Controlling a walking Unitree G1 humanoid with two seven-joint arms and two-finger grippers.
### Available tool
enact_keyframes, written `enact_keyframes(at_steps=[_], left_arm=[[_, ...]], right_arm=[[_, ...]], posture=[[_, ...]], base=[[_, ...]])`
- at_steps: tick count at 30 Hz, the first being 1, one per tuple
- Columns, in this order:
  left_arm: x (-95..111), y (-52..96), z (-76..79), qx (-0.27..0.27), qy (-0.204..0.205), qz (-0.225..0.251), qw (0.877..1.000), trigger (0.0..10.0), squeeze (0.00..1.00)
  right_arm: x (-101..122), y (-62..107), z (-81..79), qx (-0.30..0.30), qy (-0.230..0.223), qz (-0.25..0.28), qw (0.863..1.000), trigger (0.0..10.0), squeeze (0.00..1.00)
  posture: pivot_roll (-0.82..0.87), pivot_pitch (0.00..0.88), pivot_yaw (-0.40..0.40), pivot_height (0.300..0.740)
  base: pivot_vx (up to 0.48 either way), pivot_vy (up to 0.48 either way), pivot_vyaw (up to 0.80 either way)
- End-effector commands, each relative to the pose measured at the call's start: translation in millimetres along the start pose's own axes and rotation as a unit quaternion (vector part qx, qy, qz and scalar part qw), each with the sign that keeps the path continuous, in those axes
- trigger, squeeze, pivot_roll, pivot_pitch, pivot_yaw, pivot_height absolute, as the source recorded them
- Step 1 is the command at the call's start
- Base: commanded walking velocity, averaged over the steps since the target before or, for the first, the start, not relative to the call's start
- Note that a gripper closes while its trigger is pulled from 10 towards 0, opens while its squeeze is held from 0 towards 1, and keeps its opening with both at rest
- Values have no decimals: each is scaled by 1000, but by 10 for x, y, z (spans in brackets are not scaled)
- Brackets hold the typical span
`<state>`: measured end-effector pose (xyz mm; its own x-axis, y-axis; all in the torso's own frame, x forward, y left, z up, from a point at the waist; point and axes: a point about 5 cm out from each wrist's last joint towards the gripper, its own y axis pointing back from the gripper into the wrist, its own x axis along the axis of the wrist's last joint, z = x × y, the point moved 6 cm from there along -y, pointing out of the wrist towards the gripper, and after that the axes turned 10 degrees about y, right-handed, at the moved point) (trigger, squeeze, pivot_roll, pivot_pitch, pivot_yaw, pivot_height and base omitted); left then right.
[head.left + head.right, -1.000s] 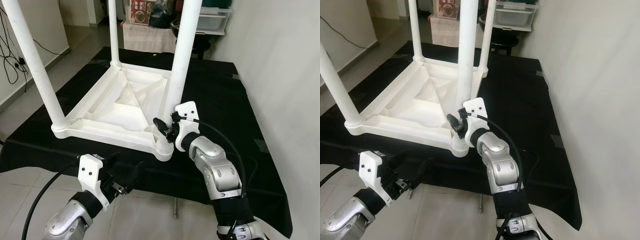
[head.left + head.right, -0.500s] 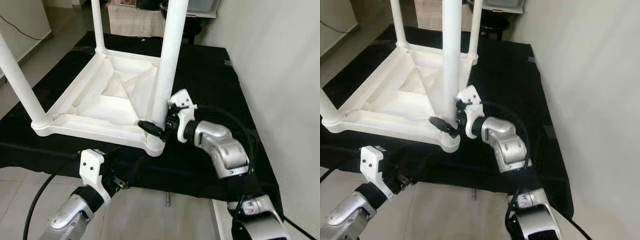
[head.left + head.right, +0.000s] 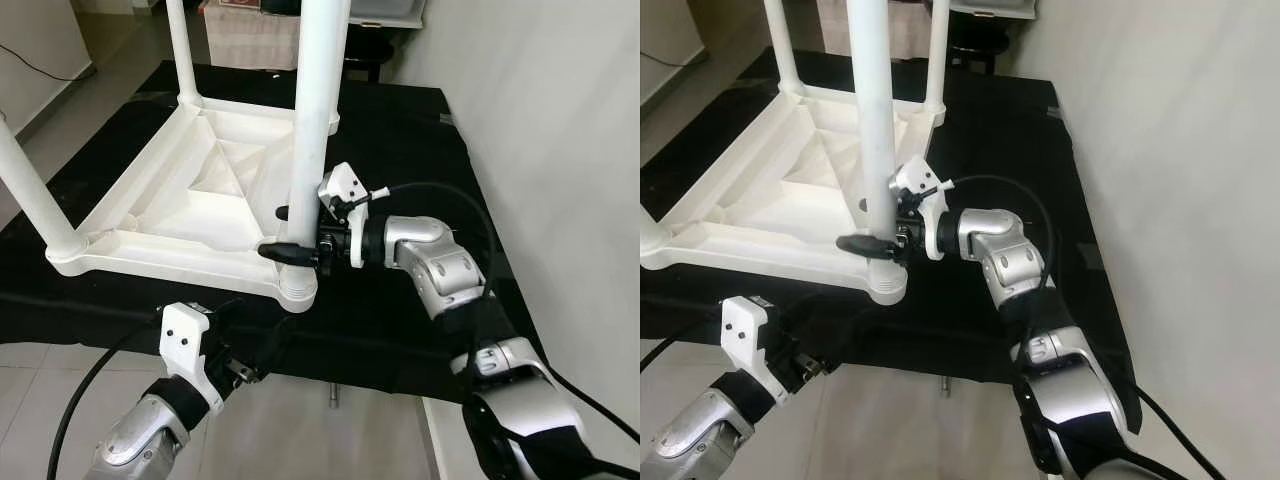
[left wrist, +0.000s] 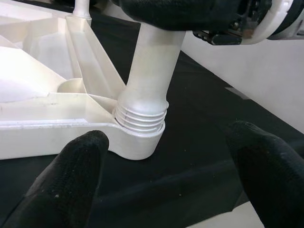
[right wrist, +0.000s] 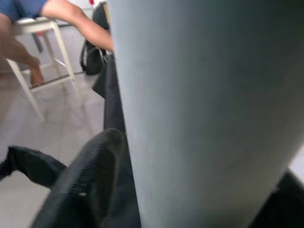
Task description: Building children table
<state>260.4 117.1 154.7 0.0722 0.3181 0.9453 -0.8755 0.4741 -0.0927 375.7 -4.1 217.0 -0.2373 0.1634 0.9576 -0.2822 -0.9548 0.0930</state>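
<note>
The white table top (image 3: pixel 190 215) lies upside down on a black-covered work surface (image 3: pixel 420 170), underside ribs facing up, so that the legs can be screwed down into the corner sockets. The near-corner leg (image 3: pixel 312 120) stands upright in its threaded socket (image 4: pixel 140 124), with several thread rings exposed above the collar; in my judgement it is not fully seated. The right gripper (image 3: pixel 300 232) is closed around this leg just above the socket, one finger on each side, placed low to turn it. The left gripper (image 4: pixel 166 175) is held level just above the surface's near edge, fingers spread wide, holding nothing and aimed at the same corner.
</note>
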Motion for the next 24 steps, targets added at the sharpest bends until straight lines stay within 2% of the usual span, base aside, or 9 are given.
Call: enact_keyframes(at_steps=[1, 9, 14, 16, 17, 18, 19, 20, 24], left_arm=[[3, 13, 42, -2, 4, -1, 1000, 10000, 0], [8, 26, 40, -2, 5, -3, 1000, 10000, 0], [10, 27, 28, -2, 5, -3, 1000, 10000, 0], [10, 26, 18, -1, 5, -4, 1000, 10000, 0], [12, 26, 8, -1, 5, -4, 1000, 10000, 0], [12, 26, 8, -1, 5, -4, 1000, 10000, 0], [15, 20, -6, -1, 4, -4, 1000, 10000, 0], [17, 16, -15, 0, 4, -4, 1000, 10000, 0], [1, -8, -45, 0, 4, -6, 1000, 10000, 0]], right_arm=[[27, -61, -69, 27, 2, 11, 1000, 0, 0], [-41, -6, -69, 40, 1, 4, 999, 0, 0], [-206, 140, 74, -20, -4, -33, 999, 0, 0], [-531, 277, 332, -195, -54, -108, 973, 0, 0], [-709, 435, 373, -309, -92, -139, 936, 0, 0], [-709, 435, 373, -309, -92, -139, 936, 0, 0], [-794, 536, 302, -362, -108, -152, 913, 0, 0], [-796, 605, 219, -392, -107, -153, 901, 0, 0], [-859, 549, 84, -388, -109, -151, 903, 0, 0]], posture=[[40, 148, -105, 740], [36, 155, -103, 740], [22, 155, -104, 740], [16, 150, -109, 740], [11, 146, -107, 740], [11, 146, -107, 740], [11, 143, -98, 740], [11, 143, -98, 740], [-5, 116, -87, 740]], base=[[0, 0, 0], [0, 0, 0], [0, 0, 0], [0, 0, 0], [0, 0, 0], [0, 0, 0], [0, 0, 0], [0, 0, 0], [0, 0, 0]])
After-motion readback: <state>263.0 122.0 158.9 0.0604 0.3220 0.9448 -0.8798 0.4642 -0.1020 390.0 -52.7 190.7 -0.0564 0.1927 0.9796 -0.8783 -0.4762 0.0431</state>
